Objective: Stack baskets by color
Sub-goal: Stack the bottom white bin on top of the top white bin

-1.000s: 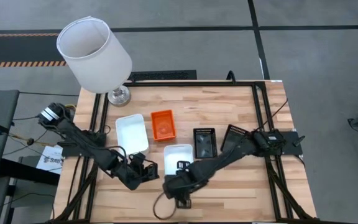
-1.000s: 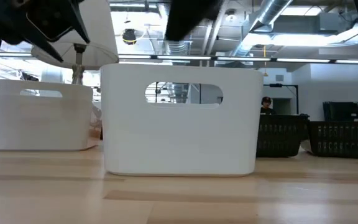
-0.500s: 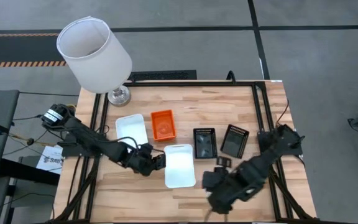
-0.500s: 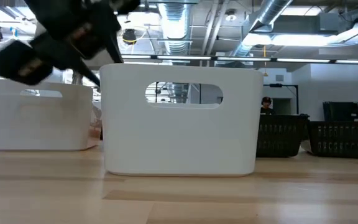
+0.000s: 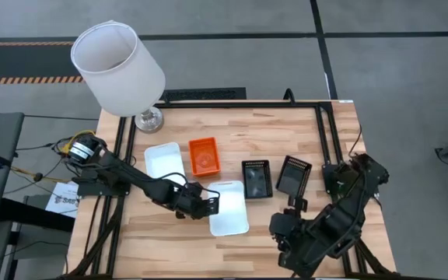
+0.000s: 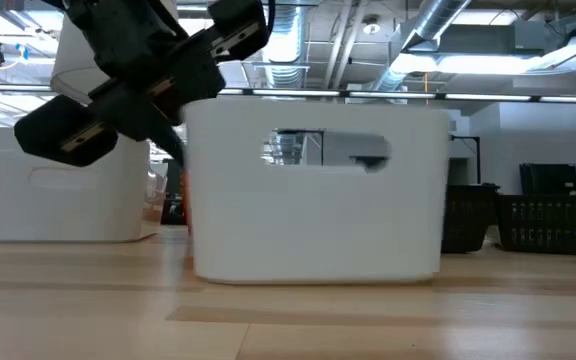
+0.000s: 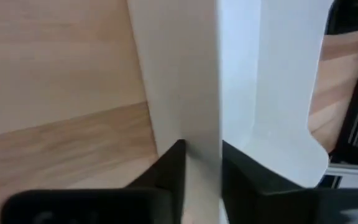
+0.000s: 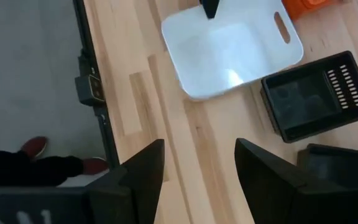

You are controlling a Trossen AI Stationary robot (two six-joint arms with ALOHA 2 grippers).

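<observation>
The left gripper pinches the side wall of the nearer white basket, which sits near the middle of the table, tilted slightly. Another white basket lies behind it beside the orange basket. Two black baskets sit to the right. The right gripper hangs wide and empty over the front edge.
</observation>
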